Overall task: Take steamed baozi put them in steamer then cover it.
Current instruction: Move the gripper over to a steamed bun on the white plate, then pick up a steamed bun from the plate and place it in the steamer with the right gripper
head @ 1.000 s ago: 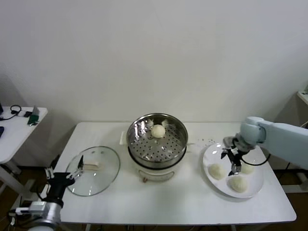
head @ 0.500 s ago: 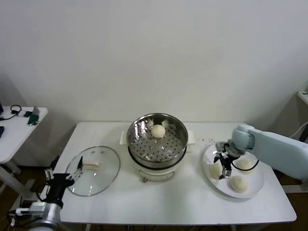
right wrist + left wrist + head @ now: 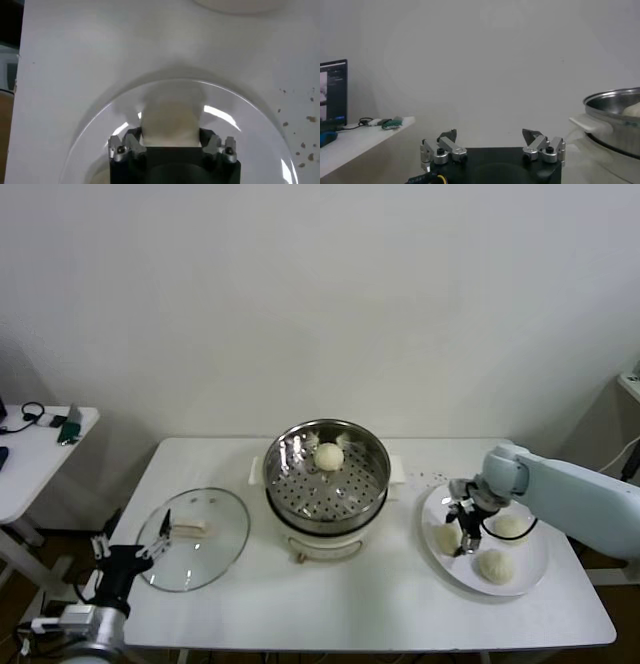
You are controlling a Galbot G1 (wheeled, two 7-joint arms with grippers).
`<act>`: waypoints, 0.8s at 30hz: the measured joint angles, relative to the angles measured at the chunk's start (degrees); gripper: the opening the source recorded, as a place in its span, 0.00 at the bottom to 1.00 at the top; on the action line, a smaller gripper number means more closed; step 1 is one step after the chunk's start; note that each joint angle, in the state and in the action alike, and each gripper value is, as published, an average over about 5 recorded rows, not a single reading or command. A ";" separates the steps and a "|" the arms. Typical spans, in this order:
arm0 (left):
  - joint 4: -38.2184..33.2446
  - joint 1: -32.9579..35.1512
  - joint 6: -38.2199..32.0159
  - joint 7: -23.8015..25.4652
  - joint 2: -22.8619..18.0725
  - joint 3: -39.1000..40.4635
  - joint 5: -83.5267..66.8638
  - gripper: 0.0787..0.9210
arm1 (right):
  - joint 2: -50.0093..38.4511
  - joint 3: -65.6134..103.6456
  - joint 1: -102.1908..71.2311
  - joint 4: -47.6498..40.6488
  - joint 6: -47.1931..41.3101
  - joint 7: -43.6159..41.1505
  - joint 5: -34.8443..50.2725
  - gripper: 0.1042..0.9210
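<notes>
Steamed baozi: one in the steamer (image 3: pixel 325 474); three on the white plate (image 3: pixel 530 564), right of it.
Right hand (image 3: pixel 459 531): fingers straddling the plate's left bun (image 3: pixel 171 120), apparently closing to lift it.
Cover (image 3: pixel 195 536): lying flat on the desk (image 3: pixel 340 604), leaving the pot open for loading.
Left hand (image 3: pixel 492 145): spread wide, empty, parked at the desk's left edge.

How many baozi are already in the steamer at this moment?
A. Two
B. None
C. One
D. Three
C: a single baozi lies on the perforated tray of the steamer, while the other three are on the white plate, where the right gripper is down at one of them.
</notes>
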 measured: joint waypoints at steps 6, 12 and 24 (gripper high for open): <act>-0.12 0.06 -0.01 -0.02 -0.04 0.08 -0.11 0.88 | -0.75 -2.02 3.14 0.85 -0.23 -0.03 2.22 0.73; -0.54 0.28 -0.01 0.00 -0.05 0.49 -0.23 0.88 | -0.17 -7.29 11.30 1.55 -0.38 -0.22 7.59 0.73; -1.15 0.26 0.05 0.00 -0.27 1.99 -0.25 0.88 | 8.39 -20.54 32.34 0.37 -1.42 0.88 25.72 0.73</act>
